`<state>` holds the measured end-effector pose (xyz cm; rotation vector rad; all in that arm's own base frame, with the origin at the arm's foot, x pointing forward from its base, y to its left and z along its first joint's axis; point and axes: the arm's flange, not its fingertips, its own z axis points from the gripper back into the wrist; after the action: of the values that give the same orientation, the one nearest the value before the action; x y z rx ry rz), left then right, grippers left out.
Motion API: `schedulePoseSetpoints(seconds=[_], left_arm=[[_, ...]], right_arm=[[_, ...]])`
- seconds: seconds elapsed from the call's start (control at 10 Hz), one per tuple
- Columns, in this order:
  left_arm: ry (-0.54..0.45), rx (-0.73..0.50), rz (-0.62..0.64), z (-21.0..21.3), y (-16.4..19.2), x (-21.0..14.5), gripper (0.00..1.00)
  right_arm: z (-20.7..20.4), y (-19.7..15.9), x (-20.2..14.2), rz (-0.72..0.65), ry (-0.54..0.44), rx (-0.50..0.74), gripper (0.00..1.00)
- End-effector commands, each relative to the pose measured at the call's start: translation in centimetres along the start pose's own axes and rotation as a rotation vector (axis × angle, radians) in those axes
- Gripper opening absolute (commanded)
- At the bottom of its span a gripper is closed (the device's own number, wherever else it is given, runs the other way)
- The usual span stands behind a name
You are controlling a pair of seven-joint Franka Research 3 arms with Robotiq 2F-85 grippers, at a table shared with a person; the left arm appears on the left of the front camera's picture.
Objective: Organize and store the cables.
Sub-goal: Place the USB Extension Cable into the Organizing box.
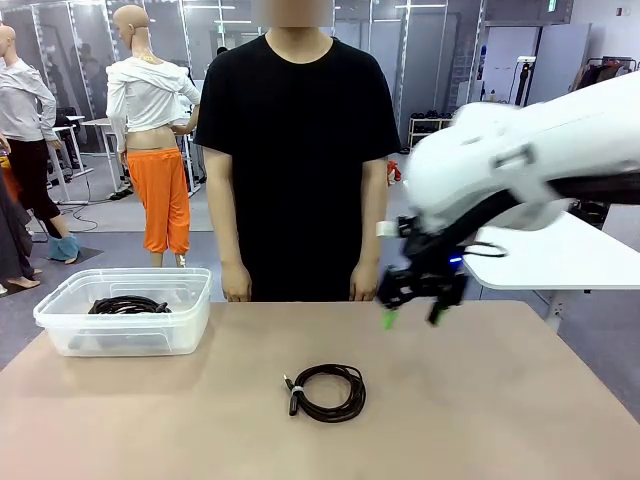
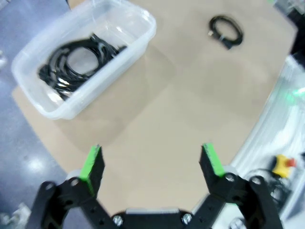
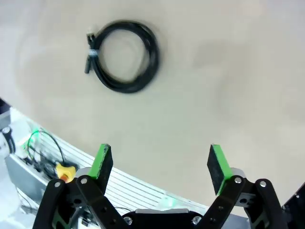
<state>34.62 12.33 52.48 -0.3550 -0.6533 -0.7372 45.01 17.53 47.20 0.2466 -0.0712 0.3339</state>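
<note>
One coiled cable (image 1: 326, 391) lies flat on the table (image 1: 500, 420), well to the right of the clear plastic bin (image 1: 125, 312), with its plug end on the side facing the bin. Inside that bin more cables (image 1: 128, 305) sit already stored. The right gripper (image 1: 412, 318) hangs in the air beyond the loose coil and further from the bin, fingers spread wide and holding nothing; its own camera shows the coil up ahead, off to one side of the open fingers. The left gripper (image 2: 152, 164) is open and empty too, looking down toward the bin from above the table's near corner. The person stands across the table, hands at the edge, not involved.

The job in hand looks like picking up that last coil. To do it cleanly, the right gripper should centre over one side of the loop, straddle all the strands together and close low, so no turn slips free on the way to the bin.
</note>
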Motion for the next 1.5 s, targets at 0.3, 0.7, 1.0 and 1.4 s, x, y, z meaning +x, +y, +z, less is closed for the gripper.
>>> schedulePoseSetpoints(seconds=[0.3, 0.7, 1.0, 1.4], left_arm=[[0.017, 0.025, 0.112, -3.3, -4.1, 5.9, 1.00], [0.197, 0.072, 0.216, -9.6, -16.1, 17.1, 1.00], [0.354, 0.253, 0.334, -18.6, -23.3, 22.4, 1.00], [0.373, 0.410, 0.468, -27.1, -26.5, 24.6, 1.00]], right_arm=[[7.8, -12.4, -8.2, 0.176, -0.120, 0.051, 1.00], [11.7, -22.4, -16.2, 0.269, -0.263, 0.082, 1.00], [12.9, -27.8, -22.5, 0.365, -0.357, 0.136, 1.00], [12.3, -31.7, -28.8, 0.468, -0.474, 0.174, 1.00]])
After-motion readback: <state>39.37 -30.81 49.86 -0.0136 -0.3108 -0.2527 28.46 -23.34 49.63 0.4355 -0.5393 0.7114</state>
